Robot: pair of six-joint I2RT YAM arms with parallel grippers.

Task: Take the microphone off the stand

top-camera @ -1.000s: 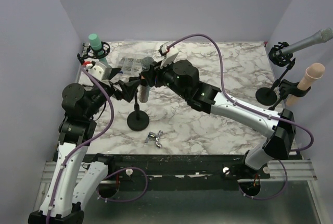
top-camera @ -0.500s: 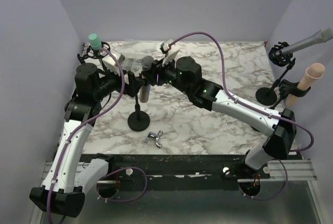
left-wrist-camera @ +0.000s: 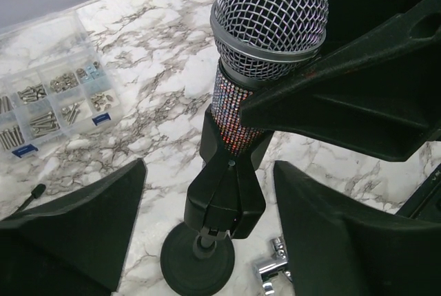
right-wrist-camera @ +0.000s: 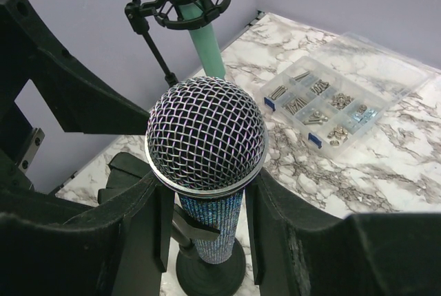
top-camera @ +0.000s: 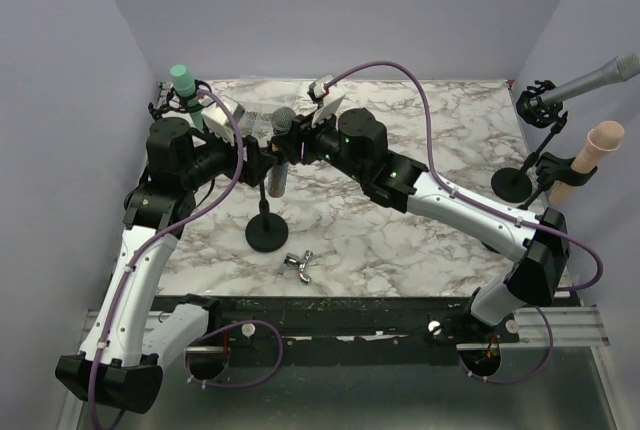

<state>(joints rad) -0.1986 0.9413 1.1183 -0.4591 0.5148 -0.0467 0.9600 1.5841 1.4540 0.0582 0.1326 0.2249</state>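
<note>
Though clipped, the glittery mesh-headed microphone (right-wrist-camera: 207, 138) sits clamped in our right gripper (right-wrist-camera: 209, 196).
Left wrist view adds our left gripper (left-wrist-camera: 210, 172), parted, flanking the black stand clip (left-wrist-camera: 227, 199).

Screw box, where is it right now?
In the right wrist view the clear screw box lies on the marble table, behind the microphone and toward the picture's right, near the back wall.

- Microphone (right-wrist-camera: 207, 138): barrel flanks were hidden by the fingers (right-wrist-camera: 151, 234) of the right gripper (right-wrist-camera: 207, 220).
- Stand base (right-wrist-camera: 210, 275): partly screened; cut off by the bottom edge.
- Green microphone (right-wrist-camera: 204, 41): head cut off by the top edge.
- Parts box (left-wrist-camera: 52, 96): cut off at the left edge; contents too small to identify.
- Chrome fitting (left-wrist-camera: 270, 275): cut off at the bottom edge.
</note>
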